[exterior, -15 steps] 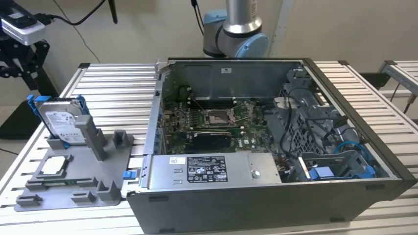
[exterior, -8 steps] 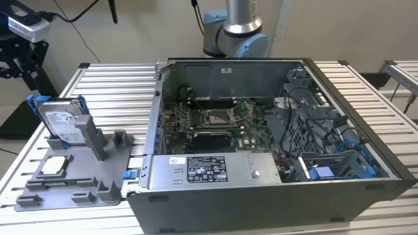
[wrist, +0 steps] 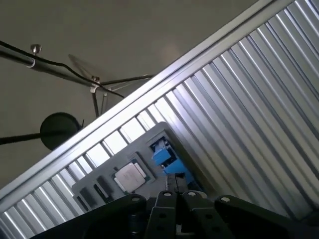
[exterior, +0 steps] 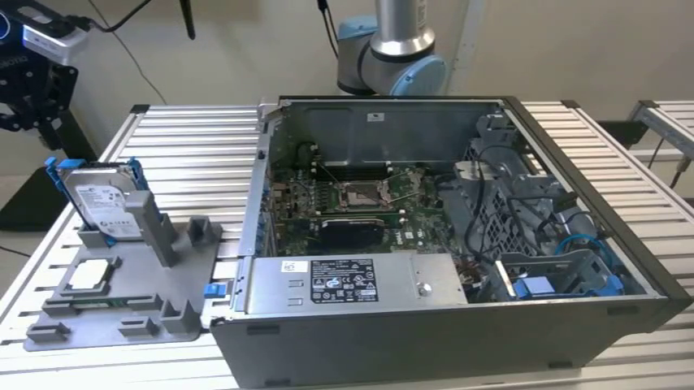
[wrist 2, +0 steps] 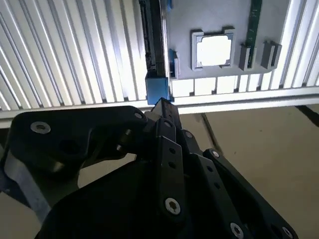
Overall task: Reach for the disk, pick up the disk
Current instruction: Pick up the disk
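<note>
**Gripper.** The gripper (wrist 2: 162,105) is closed, its fingertips drawn together with nothing between them. In the exterior view it hangs above and just outside the table's (exterior: 184,154) edge on the exterior view's left, well clear of all parts. In the second wrist view bare floor lies beneath its black linkages.

**Disk.** The disk (exterior: 100,203) stands on edge in a slot of the grey fixture plate (exterior: 119,302), close to that same table edge. Its white label faces the open side of the plate. The blue bracket (wrist 2: 158,92) runs around its edges. In the second wrist view the disk is seen edge-on, with the bracket's end lined up just beyond the fingertips. The exterior view shows a clear gap between gripper and disk.

**Fixture plate.** The plate occupies the table's near corner on the exterior view's left. A square silver chip (wrist 2: 214,50) sits in a shallow frame on it, beside the disk's slot. A green memory strip (wrist 2: 255,25) lies alongside the chip.

**Table centre.** An open computer case (exterior: 434,345) lies beside the plate. A labelled power-supply box (exterior: 347,280) sits along its near wall. The arm's base (exterior: 391,49) rises behind the case at the far edge.
</note>
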`<state>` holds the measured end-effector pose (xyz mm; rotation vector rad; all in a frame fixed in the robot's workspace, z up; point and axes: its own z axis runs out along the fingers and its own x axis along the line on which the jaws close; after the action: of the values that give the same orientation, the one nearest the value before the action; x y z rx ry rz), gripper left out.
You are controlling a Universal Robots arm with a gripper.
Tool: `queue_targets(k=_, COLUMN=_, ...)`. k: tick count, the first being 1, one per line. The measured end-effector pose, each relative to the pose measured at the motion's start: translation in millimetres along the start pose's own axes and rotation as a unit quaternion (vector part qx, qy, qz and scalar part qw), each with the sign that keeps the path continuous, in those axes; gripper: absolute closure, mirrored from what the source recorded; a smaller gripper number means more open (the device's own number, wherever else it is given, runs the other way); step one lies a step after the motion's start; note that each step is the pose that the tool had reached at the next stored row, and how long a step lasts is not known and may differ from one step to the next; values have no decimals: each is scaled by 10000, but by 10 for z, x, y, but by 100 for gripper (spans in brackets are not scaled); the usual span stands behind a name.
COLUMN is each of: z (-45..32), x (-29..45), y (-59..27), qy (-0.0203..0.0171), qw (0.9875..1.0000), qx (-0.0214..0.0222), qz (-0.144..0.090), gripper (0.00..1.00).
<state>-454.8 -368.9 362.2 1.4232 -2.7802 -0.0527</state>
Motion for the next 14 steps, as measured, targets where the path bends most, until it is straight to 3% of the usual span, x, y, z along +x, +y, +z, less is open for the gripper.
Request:
queue_targets(k=4, z=0, x=0, y=0, qy=14, qw=9993, qx=0, qz=-362, gripper=100)
queue_targets(k=7, z=-1, x=0, y=0, qy=24, qw=9980, qx=0, qz=-637, gripper=100)
queue_targets(k=11, z=-1, x=0, y=0, qy=38, qw=9950, qx=1, qz=-1000, gripper=100)
queue_targets(k=14, z=-1, x=0, y=0, qy=47, qw=9918, qx=3, qz=-1274, gripper=100)
